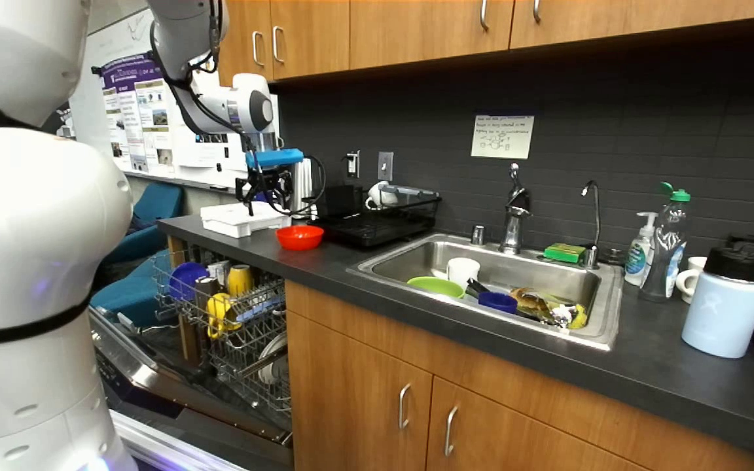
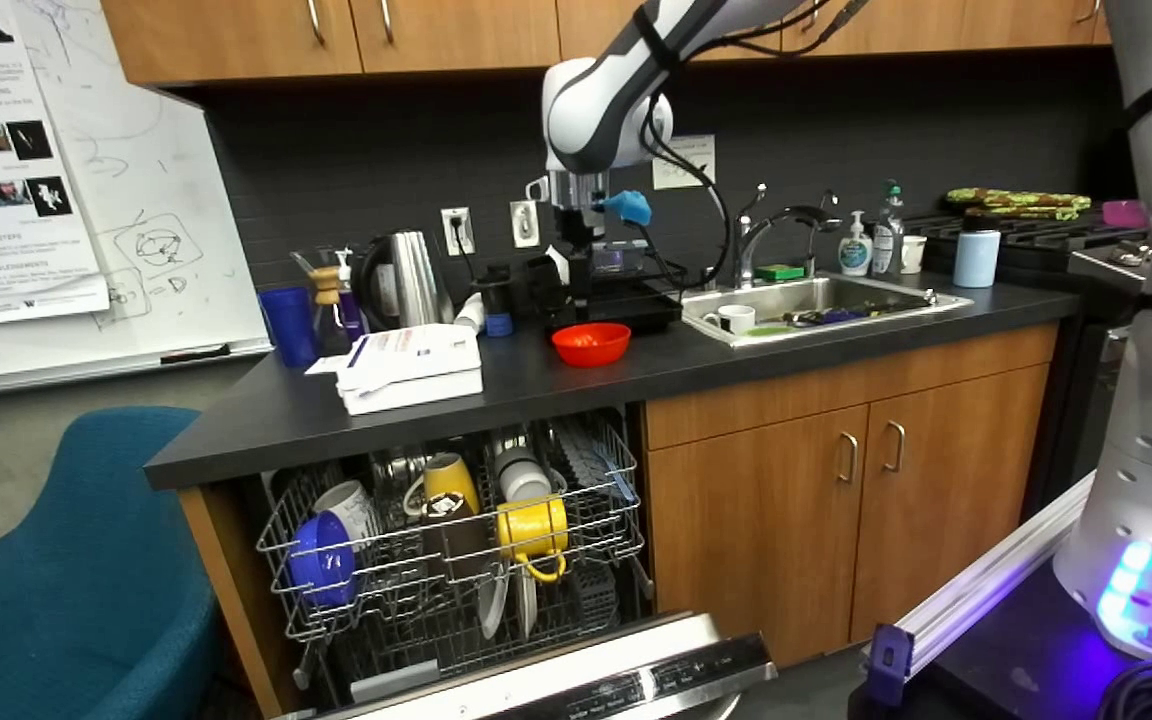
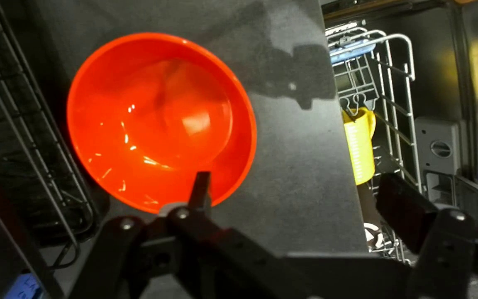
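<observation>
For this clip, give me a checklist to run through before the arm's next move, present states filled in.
1. Gripper open, holding nothing: ok.
2. Red bowl upright on the counter: ok.
3. Red bowl empty: ok, per the wrist view.
4. Red bowl centred between the fingers: not ok; in the wrist view one overlaps its rim, the other stands well away.
5. Gripper height above the red bowl: cannot tell exactly.
6. Clear beyond the counter's edge: not ok; the loaded rack is pulled out there.
</observation>
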